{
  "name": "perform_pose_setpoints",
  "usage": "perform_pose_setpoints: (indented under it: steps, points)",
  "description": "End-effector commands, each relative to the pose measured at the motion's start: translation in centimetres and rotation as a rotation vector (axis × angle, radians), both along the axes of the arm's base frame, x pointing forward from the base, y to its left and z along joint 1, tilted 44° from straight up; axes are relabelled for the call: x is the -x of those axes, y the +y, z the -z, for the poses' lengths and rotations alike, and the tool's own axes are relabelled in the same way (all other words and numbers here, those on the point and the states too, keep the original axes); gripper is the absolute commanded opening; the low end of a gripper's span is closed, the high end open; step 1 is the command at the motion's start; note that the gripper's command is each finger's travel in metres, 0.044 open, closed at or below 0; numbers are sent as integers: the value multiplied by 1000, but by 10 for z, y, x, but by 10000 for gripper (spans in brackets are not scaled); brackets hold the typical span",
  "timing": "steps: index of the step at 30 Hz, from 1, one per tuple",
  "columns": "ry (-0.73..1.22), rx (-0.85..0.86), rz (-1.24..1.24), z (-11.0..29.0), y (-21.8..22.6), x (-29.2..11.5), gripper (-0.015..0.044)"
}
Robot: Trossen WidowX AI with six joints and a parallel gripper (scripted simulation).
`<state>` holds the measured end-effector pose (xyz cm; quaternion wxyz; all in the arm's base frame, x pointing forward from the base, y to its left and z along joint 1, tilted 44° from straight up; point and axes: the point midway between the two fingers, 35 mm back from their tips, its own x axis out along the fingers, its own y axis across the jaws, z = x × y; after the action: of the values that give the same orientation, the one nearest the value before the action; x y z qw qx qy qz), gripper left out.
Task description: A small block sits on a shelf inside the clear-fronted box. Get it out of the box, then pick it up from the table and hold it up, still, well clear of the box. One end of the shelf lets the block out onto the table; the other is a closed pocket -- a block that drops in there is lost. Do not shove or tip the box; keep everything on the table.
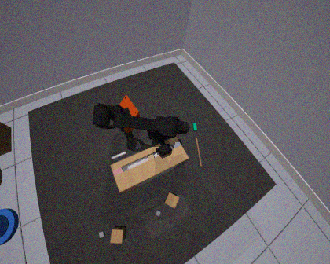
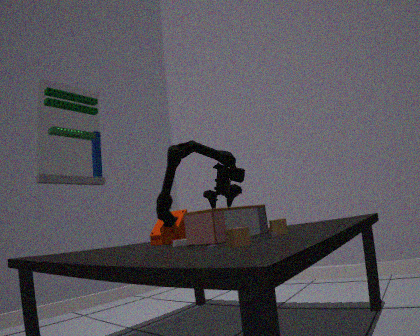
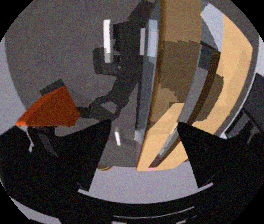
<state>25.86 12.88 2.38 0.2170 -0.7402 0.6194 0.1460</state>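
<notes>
The wooden-topped box (image 1: 154, 171) (image 2: 203, 228) (image 3: 238, 55) stands on the dark table (image 1: 75, 196) (image 2: 151, 257). Its top has a long slot with pale strips showing inside. One end is pinkish, at the left in the top view; the other end looks pale blue-grey. My gripper (image 2: 221, 206) (image 3: 146, 124) is open and empty, pointing down, with its fingertips close to the box's top edge in the exterior view. In the top view the arm's hand covers part of the slot toward the pale end. I cannot make out the small block on the shelf; contact with the box cannot be told.
An orange base plate (image 1: 130, 105) (image 2: 161, 235) (image 3: 58, 110) is behind the box. A white strip (image 1: 119, 155) lies beside it. A green piece (image 1: 195, 126) and a thin brown stick (image 1: 199, 152) lie beyond the pale end. Two wooden blocks (image 1: 172, 200) (image 1: 117, 236) and small grey cubes (image 1: 158, 213) (image 1: 101, 234) lie in front.
</notes>
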Motion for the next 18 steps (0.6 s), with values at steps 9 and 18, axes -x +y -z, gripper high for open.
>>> perform_pose_setpoints:
  steps: [9, 18]
  points:
    - [7, 19, 9, 16, -15, -4, 400]
    - [6, 26, 18, 26, -25, -7, 400]
